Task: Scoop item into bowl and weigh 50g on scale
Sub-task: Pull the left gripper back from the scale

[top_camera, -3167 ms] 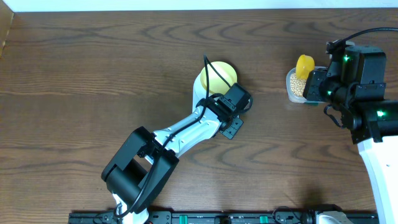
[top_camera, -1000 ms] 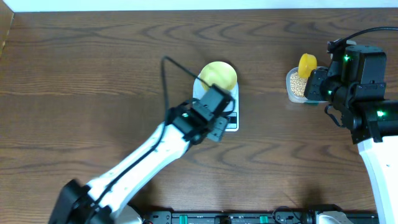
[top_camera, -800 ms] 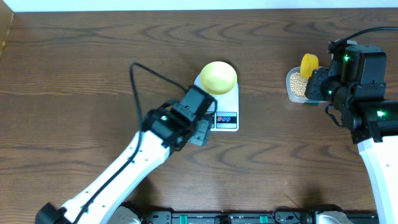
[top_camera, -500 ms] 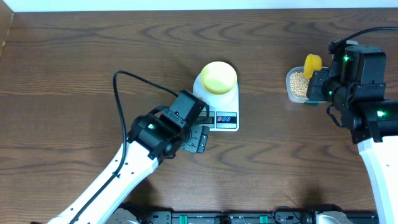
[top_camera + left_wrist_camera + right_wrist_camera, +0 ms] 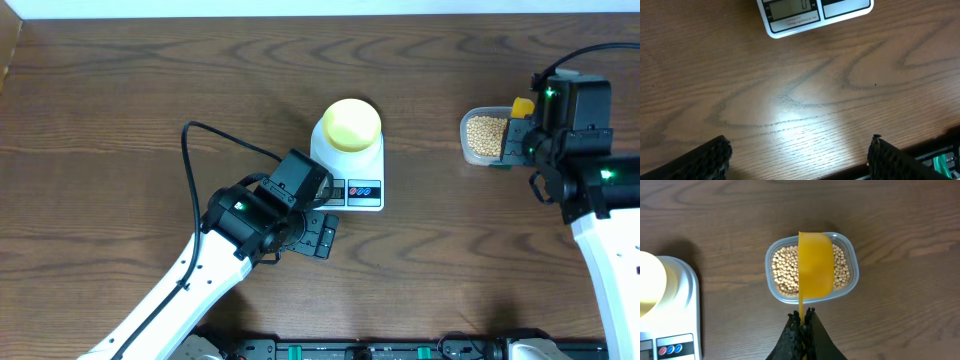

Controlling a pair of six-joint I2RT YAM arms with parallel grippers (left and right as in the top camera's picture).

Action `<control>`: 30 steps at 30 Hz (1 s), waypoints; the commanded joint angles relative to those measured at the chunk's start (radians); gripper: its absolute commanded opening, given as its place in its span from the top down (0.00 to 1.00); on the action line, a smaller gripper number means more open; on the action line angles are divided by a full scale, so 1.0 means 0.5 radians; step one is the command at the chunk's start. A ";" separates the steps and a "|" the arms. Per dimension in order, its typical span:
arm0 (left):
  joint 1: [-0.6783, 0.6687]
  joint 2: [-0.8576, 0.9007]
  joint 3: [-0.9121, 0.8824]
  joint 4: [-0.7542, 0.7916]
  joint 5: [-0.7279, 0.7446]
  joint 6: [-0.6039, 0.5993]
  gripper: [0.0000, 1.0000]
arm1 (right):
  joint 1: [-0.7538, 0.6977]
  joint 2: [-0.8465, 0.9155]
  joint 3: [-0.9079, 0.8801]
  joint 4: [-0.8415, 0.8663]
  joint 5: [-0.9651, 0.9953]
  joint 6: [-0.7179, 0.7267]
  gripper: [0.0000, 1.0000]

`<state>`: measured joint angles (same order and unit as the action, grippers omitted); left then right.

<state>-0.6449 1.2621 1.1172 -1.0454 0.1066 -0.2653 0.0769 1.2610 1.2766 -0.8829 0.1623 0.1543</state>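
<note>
The right claw (image 5: 801,324) is pressed together on the thin handle of the scoop (image 5: 815,265), pinching it edge-on. From there the scoop's long axis runs straight away from the wrist, handle at the claw and cup pointing outward. The cup hangs over the middle of the tub (image 5: 853,275), above the beans (image 5: 782,271) that fill it. Only a smooth yellow face shows, so whether the cup holds any beans cannot be told. Well to the left, the bowl (image 5: 352,124) sits on the far end of the scale (image 5: 372,160) and looks empty. The display (image 5: 790,9) appears to read zero. The left claw (image 5: 799,152) is spread and holds nothing, hovering well above the bare tabletop (image 5: 805,85) just in front of the scale. The step in hand looks like the first scoop, with nothing weighed yet. Next, the cup likely needs to dip into the beans and come up level. It would then travel left to the bowl and tip gently, so beans do not bounce off the scale.
</note>
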 commanded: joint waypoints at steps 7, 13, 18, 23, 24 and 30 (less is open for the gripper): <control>0.008 0.002 0.067 -0.054 -0.150 0.112 0.11 | -0.012 0.040 0.038 -0.005 0.098 -0.003 0.99; 0.008 0.019 0.070 -0.046 -0.199 0.201 0.11 | -0.012 0.069 0.038 -0.039 0.096 0.020 0.99; 0.008 0.019 0.154 -0.037 -0.185 0.200 0.11 | -0.012 0.071 0.038 -0.104 0.098 0.035 0.99; 0.008 0.019 0.354 -0.021 -0.185 0.225 0.11 | -0.013 0.071 0.038 -0.146 0.104 0.057 0.99; 0.008 0.019 0.385 -0.021 -0.185 0.225 0.11 | -0.013 0.071 0.038 -0.159 0.114 0.072 0.99; 0.008 0.019 0.447 -0.048 -0.177 0.223 0.11 | -0.041 0.076 0.038 -0.204 0.143 0.104 0.99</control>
<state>-0.6449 1.2716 1.3231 -1.0557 0.0238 -0.1749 0.0727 1.2968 1.2766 -0.9783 0.2077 0.1799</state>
